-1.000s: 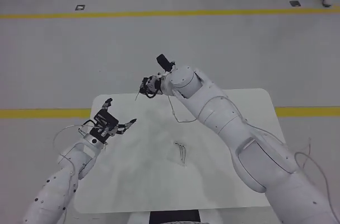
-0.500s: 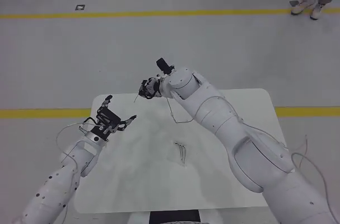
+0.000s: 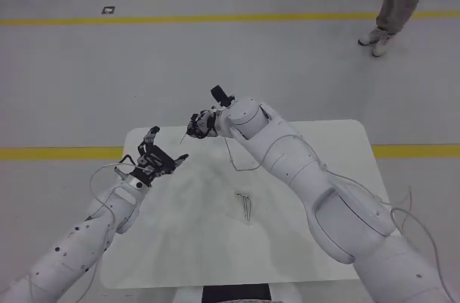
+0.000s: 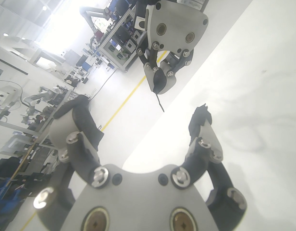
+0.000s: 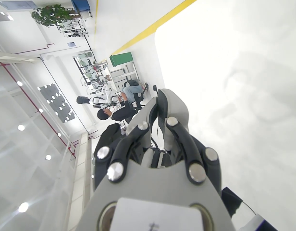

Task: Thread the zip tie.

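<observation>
Right fingers [image 5: 174, 106] clamp the zip tie [image 4: 159, 102], left fingers [image 4: 83, 121] spread apart near its tip

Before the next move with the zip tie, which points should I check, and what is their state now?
1. Right gripper shut on the zip tie: ok.
2. Tie's tip sticks out past that gripper: ok.
3. Left gripper open, nothing in it: ok.
4. Tip inside the left gripper's opening: not ok, apart from it.
5. Where the tie's head is: cannot tell.
6. Spare ties lie on the table, away from both grippers: ok.
</observation>
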Robot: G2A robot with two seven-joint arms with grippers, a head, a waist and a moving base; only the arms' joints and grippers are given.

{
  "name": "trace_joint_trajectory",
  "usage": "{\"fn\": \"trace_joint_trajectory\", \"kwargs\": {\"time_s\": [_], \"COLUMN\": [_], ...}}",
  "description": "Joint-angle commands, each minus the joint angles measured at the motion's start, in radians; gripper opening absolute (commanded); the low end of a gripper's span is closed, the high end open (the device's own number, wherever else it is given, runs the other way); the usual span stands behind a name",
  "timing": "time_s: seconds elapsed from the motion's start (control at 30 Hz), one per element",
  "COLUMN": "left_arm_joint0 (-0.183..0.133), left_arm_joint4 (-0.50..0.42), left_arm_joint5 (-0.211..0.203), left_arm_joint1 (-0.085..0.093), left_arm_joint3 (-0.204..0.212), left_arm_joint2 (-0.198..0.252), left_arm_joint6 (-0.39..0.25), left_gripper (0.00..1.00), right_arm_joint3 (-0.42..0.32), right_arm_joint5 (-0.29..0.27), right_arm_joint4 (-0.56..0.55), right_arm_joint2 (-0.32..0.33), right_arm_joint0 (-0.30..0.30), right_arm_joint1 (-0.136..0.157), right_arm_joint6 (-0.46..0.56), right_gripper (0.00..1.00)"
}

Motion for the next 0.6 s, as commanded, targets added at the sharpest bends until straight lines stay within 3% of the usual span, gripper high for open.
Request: {"fn": "trace_joint_trajectory", "kwargs": {"time_s": [0.0,0.13,0.3,0.4,0.43,0.47,0.53,0.57], "left_arm_joint0": [0.000,-0.004,-0.032,-0.047,-0.054,-0.058,-0.067,-0.067], "left_arm_joint4": [0.000,0.000,0.000,0.000,0.000,0.000,0.000,0.000], "left_arm_joint5": [0.000,0.012,0.047,0.056,0.062,0.067,0.059,0.059], "left_arm_joint1": [0.000,-0.004,-0.001,0.000,0.001,0.002,0.004,0.004], "left_arm_joint3": [0.000,0.006,0.022,0.029,0.033,0.035,0.039,0.039], "left_arm_joint2": [0.000,0.001,0.043,0.063,0.071,0.078,0.090,0.090], "left_arm_joint6": [0.000,-0.015,-0.015,-0.016,-0.018,-0.020,-0.019,-0.019], "left_gripper": [1.00,1.00,1.00,0.81,0.67,0.65,1.00,1.00], "right_arm_joint3": [0.000,-0.016,-0.055,-0.066,-0.069,-0.071,-0.076,-0.076], "right_arm_joint5": [0.000,-0.011,0.000,0.000,0.000,0.000,0.000,0.000], "right_arm_joint4": [0.000,-0.003,-0.021,-0.030,-0.033,-0.034,-0.036,-0.036], "right_arm_joint2": [0.000,0.005,0.025,0.035,0.038,0.041,0.044,0.044], "right_arm_joint0": [0.000,-0.016,-0.037,-0.042,-0.045,-0.047,-0.050,-0.050], "right_arm_joint1": [0.000,0.001,0.009,0.013,0.014,0.015,0.015,0.015], "right_arm_joint6": [0.000,-0.019,-0.030,-0.030,-0.033,-0.036,-0.037,-0.037], "right_gripper": [0.00,0.00,0.00,0.00,0.00,0.00,0.00,0.00]}}
